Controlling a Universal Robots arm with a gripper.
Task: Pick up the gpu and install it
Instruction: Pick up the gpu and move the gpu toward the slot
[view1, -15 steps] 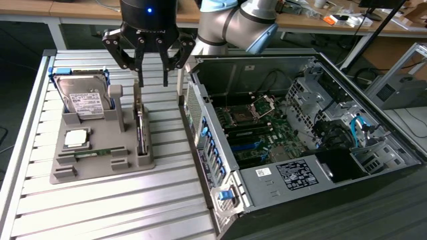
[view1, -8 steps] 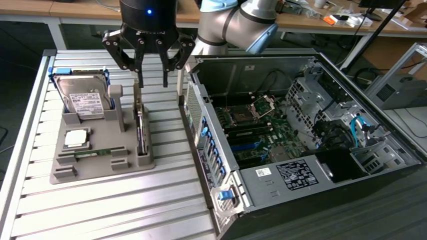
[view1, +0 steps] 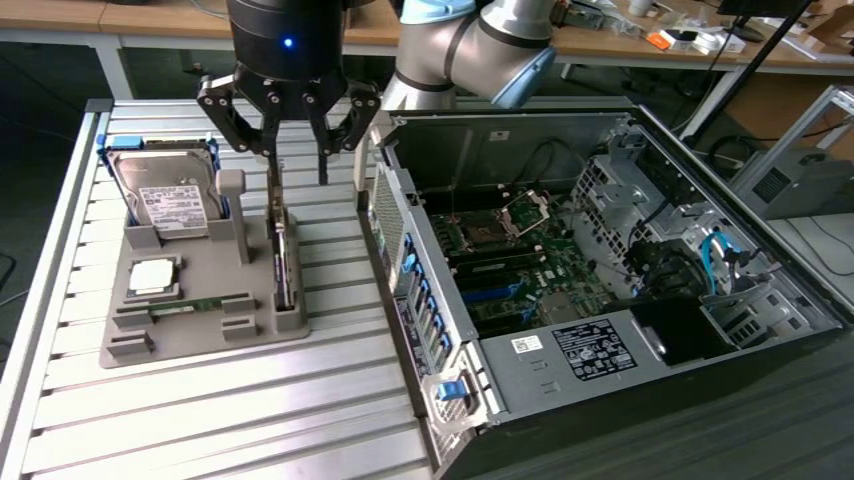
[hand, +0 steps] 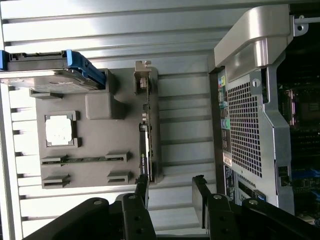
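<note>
The jaws stand wide apart and hold nothing. The gripper (view1: 299, 170) hangs above the near end of the gpu (view1: 280, 252); whether a fingertip touches the card cannot be told.

- **Gpu:** stands edge-on in a slot along the side of the grey holder (view1: 200, 335) that faces the computer case (view1: 441, 330). In the wrist view, one fingertip (hand: 142, 181) lines up with the end of the gpu (hand: 145, 140). The other hangs over the bare slatted table (view1: 200, 420) between holder and case.
- **Same holder:**
  - A hard drive (view1: 167, 195) with a white label leans upright in a blue frame at the far end.
  - A grey post (view1: 231, 205) rises just beside the gpu, between it and the drive.
  - A processor chip (view1: 154, 275) lies flat.
  - A narrow memory stick (view1: 200, 303) sits in its slot at the near end.
- **Case:** lies open on its side toward the exterior view's right, with the motherboard (view1: 514, 270) exposed. Its perforated rear panel (hand: 245, 125) runs close alongside the holder.
</note>
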